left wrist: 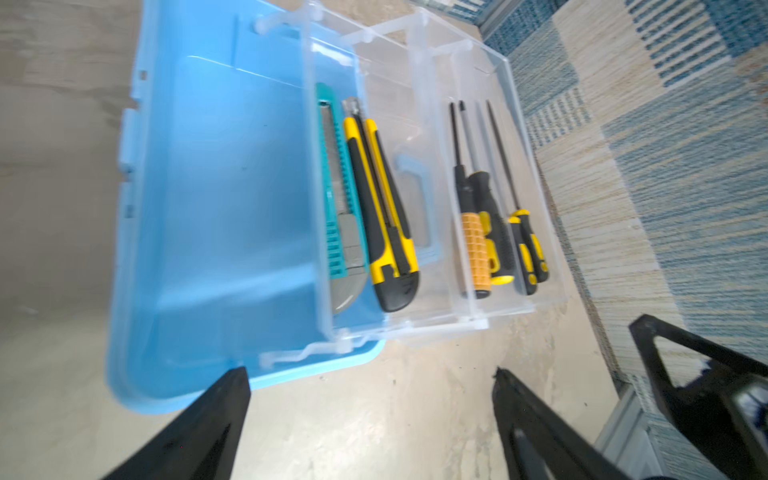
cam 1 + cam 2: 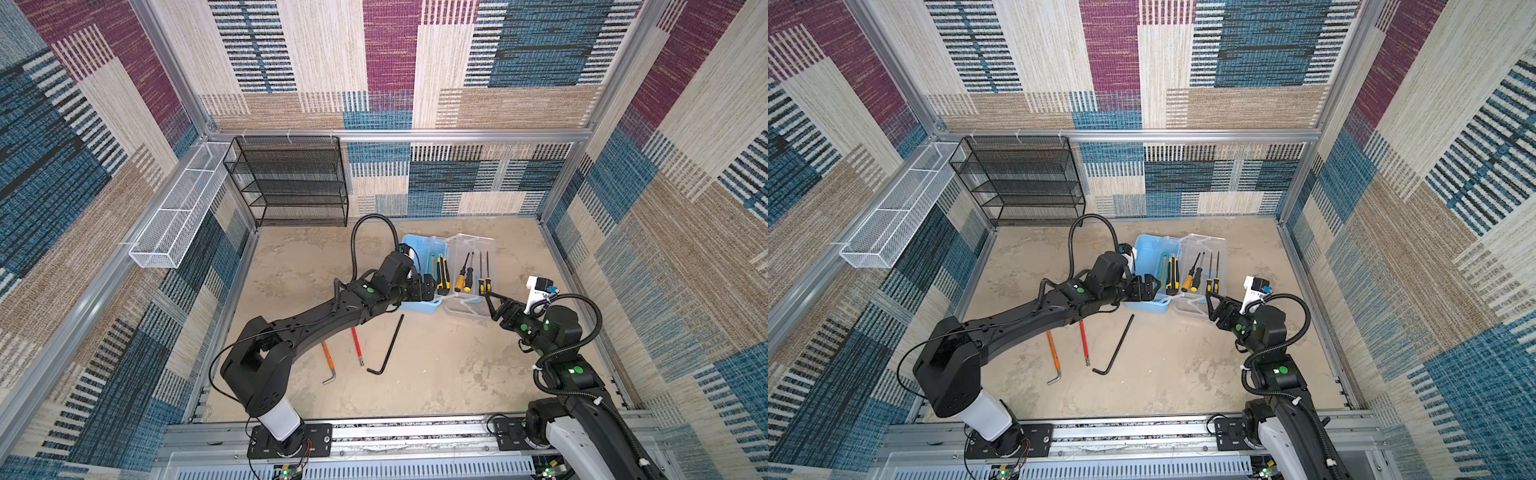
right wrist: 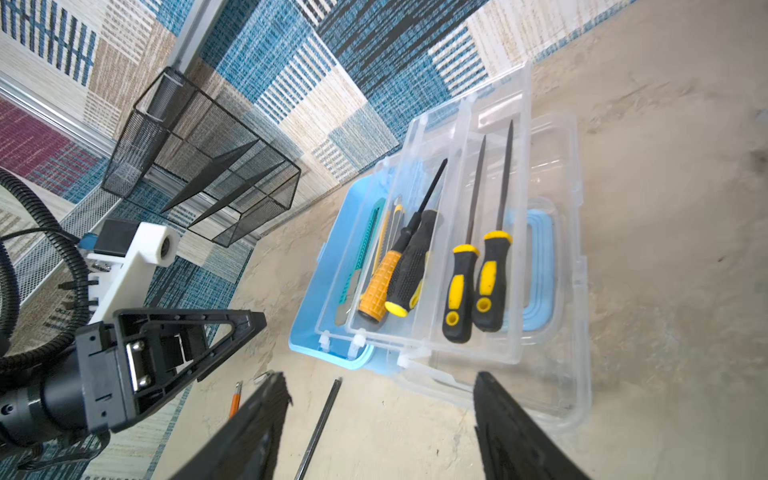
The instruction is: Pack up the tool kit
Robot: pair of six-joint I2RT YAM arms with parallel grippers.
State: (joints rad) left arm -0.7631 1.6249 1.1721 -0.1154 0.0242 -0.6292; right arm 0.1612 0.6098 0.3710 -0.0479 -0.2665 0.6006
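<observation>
The tool kit sits toward the back right of the table point(image 2: 457, 374), lying open. Its light blue box point(image 1: 228, 208) is bare inside, and its clear lid point(image 3: 582, 374) is folded out flat beside it, with the blue handle point(image 3: 540, 266) showing through the plastic. The clear tray point(image 3: 469, 349) bridges the box and the lid.

In the tray compartment nearest the box lie a teal utility knife point(image 1: 338, 199) and a yellow-and-black utility knife point(image 1: 382, 216), side by side. The next compartment holds an orange-handled screwdriver point(image 1: 476, 249) and a black-handled screwdriver point(image 1: 492, 216), touching each other. The last holds two small yellow-and-black screwdrivers point(image 3: 461, 291) (their shafts point toward the back wall).

Three L-shaped hex keys lie loose on the table in front of the kit: an orange hex key point(image 2: 328, 361), a red hex key point(image 2: 357, 347) and a black hex key point(image 2: 390, 345), the black one's far end close to the box.

The left gripper point(image 2: 430, 291) is at the near end of the blue box with its jaws spread wide and nothing between them. The right gripper point(image 2: 496, 307) is at the near end of the clear lid, its jaws also apart and empty; neither touches the plastic
</observation>
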